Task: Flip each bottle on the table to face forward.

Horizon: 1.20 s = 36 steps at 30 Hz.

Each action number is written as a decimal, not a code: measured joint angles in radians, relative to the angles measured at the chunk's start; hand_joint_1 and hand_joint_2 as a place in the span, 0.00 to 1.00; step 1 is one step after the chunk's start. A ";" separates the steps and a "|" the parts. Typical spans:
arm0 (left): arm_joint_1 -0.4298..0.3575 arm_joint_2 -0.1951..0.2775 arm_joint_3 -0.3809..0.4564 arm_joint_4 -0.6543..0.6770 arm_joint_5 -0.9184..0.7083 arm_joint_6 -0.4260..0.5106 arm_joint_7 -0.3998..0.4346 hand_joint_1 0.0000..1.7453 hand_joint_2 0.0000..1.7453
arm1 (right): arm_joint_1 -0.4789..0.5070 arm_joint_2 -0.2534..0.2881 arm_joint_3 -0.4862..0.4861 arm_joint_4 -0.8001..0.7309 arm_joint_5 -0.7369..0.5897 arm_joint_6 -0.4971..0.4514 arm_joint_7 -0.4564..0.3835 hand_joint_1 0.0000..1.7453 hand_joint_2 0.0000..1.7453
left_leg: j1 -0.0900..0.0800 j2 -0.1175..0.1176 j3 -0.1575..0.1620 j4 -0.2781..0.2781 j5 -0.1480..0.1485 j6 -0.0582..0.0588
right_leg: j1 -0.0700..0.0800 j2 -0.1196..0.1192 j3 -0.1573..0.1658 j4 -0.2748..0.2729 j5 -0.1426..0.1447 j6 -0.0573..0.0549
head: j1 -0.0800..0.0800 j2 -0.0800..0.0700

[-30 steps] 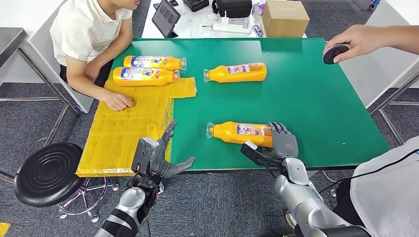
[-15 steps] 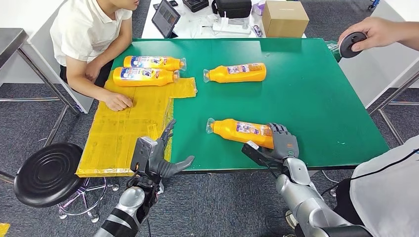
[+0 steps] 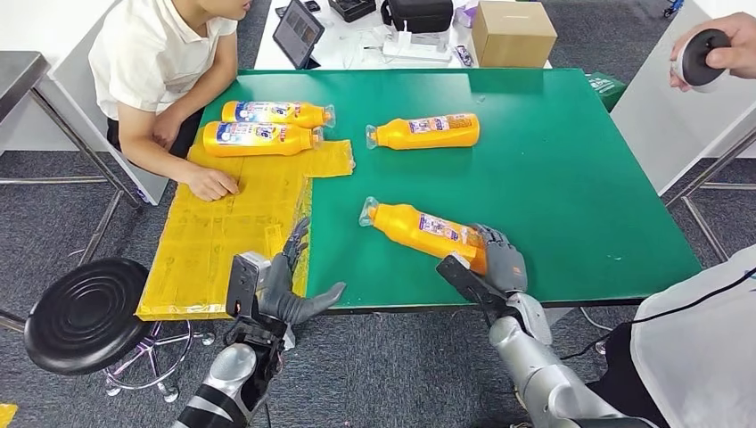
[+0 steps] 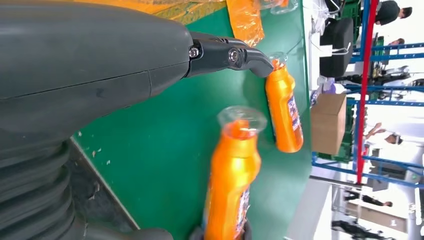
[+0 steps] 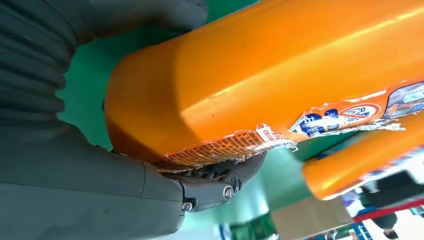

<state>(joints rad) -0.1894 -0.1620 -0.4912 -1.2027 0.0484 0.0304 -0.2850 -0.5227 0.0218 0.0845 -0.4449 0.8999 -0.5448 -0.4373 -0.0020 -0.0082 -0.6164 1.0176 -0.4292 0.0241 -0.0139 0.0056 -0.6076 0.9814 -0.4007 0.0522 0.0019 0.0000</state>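
Note:
An orange bottle (image 3: 419, 228) lies on the green table (image 3: 553, 178) near its front edge, cap end pointing left and away. My right hand (image 3: 499, 260) grips its base end; in the right wrist view the fingers (image 5: 215, 187) wrap under the orange bottle (image 5: 280, 70). My left hand (image 3: 278, 287) hovers open at the front edge by the yellow sheet (image 3: 241, 223), holding nothing. The left wrist view shows the held bottle (image 4: 232, 180) and a farther bottle (image 4: 284, 110). That second bottle (image 3: 423, 131) lies at mid-table. Two more bottles (image 3: 267, 125) lie at back left, along the sheet's back edge.
A seated person rests a hand (image 3: 209, 183) on the yellow sheet at the left. Another person's hand (image 3: 713, 49) holds a round black object out past the table's right edge. A black stool (image 3: 85, 312) stands at front left. A cardboard box (image 3: 513, 31) sits behind the table.
My right hand has swung the near bottle so its cap end moved left and farther away. The person's hand with the black object rose off the table to the right.

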 joint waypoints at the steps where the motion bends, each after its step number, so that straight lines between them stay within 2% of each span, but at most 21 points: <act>1: 0.009 0.001 0.001 -0.010 0.010 -0.002 -0.002 0.00 1.00 | 0.012 0.009 -0.004 -0.021 -0.042 0.005 -0.019 1.00 1.00 | 0.000 0.000 0.000 0.000 0.000 0.000 | 0.000 0.000 0.000 0.000 0.000 0.000 | 0.000 0.000; 8: 0.073 0.003 0.022 -0.093 0.093 -0.045 -0.028 0.00 1.00 | 0.116 0.060 -0.010 -0.182 -0.209 0.029 -0.049 1.00 1.00 | 0.000 -0.001 -0.002 0.000 0.000 0.000 | 0.000 0.000 -0.001 0.000 0.000 0.000 | 0.000 0.000; 18: 0.118 0.006 0.042 -0.155 0.190 -0.123 0.012 0.00 1.00 | 0.227 0.105 0.095 -0.345 -0.264 0.120 -0.073 1.00 1.00 | 0.000 -0.001 -0.003 0.000 0.000 0.000 | 0.000 0.000 -0.002 0.000 -0.001 0.000 | 0.000 0.000; 23: 0.105 0.006 0.041 -0.144 0.191 -0.125 0.043 0.00 1.00 | 0.251 0.156 0.192 -0.361 -0.286 0.193 -0.100 0.98 1.00 | 0.001 0.000 -0.003 0.000 0.000 0.000 | 0.000 0.000 -0.003 0.000 -0.001 0.000 | 0.000 0.000; 28: 0.081 0.006 0.041 -0.122 0.196 -0.115 0.046 0.00 1.00 | 0.265 0.201 0.281 -0.352 -0.320 0.173 -0.145 0.95 1.00 | 0.001 -0.001 -0.003 0.000 0.000 0.000 | 0.000 0.000 -0.003 0.000 -0.001 -0.001 | 0.000 0.000; 32: 0.075 0.004 0.041 -0.113 0.232 -0.116 0.042 0.00 1.00 | 0.273 0.213 0.325 -0.350 -0.361 0.163 -0.157 0.97 1.00 | 0.000 -0.001 -0.003 0.000 0.000 0.000 | 0.000 0.000 -0.003 0.000 -0.001 -0.001 | 0.000 0.000; 36: 0.075 0.003 0.041 -0.111 0.264 -0.125 0.039 0.00 1.00 | 0.274 0.218 0.354 -0.350 -0.383 0.161 -0.158 0.93 1.00 | 0.000 -0.001 -0.003 0.000 0.000 0.000 | 0.000 0.000 -0.003 0.000 -0.001 0.000 | 0.000 0.000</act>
<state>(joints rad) -0.1141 -0.1595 -0.4505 -1.3133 0.3127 -0.0945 -0.2461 -0.2482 0.2394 0.4386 -0.7945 0.5166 -0.3843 -0.5956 -0.0019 -0.0091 -0.6197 1.0174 -0.4294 0.0239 -0.0142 0.0053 -0.6106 0.9812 -0.4014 0.0518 0.0023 0.0000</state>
